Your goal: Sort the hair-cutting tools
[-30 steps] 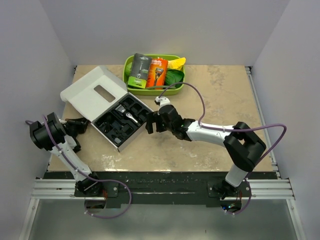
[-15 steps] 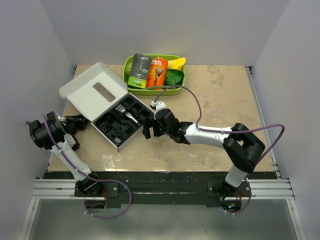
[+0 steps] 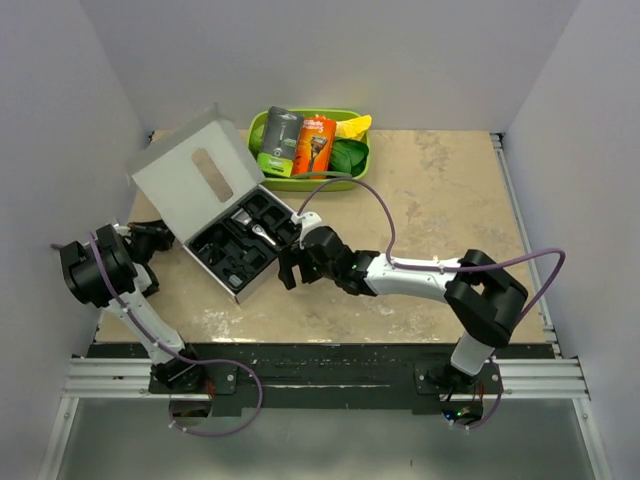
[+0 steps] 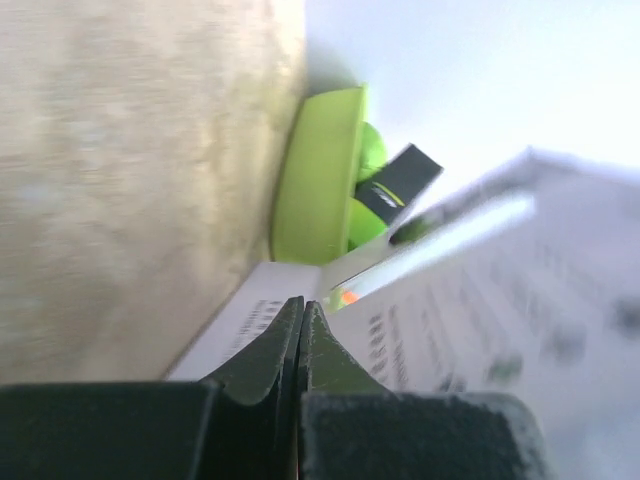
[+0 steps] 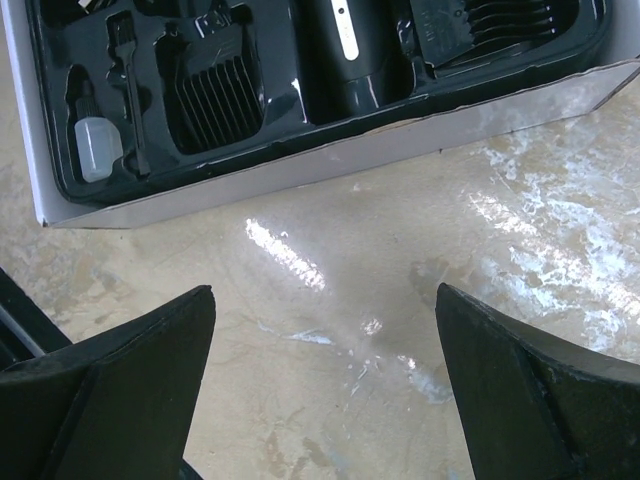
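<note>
Left gripper is pinched shut by the lid — right gripper gapes wide above the table, just beside the box holding the clipper.

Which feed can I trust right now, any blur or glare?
Top external: sharp, evenly lit. Left wrist: white box lid smeared and out of focus, background washed out. Right wrist: black tray crisp, glare streaks on the table.

The open box sits toward the table's left edge. Its raised lid walls off the far-left side, and a green bin crowds the far edge behind it. The near-right wall is reachable; there the right gripper hangs spread over bare table. The right arm crosses the middle.
</note>
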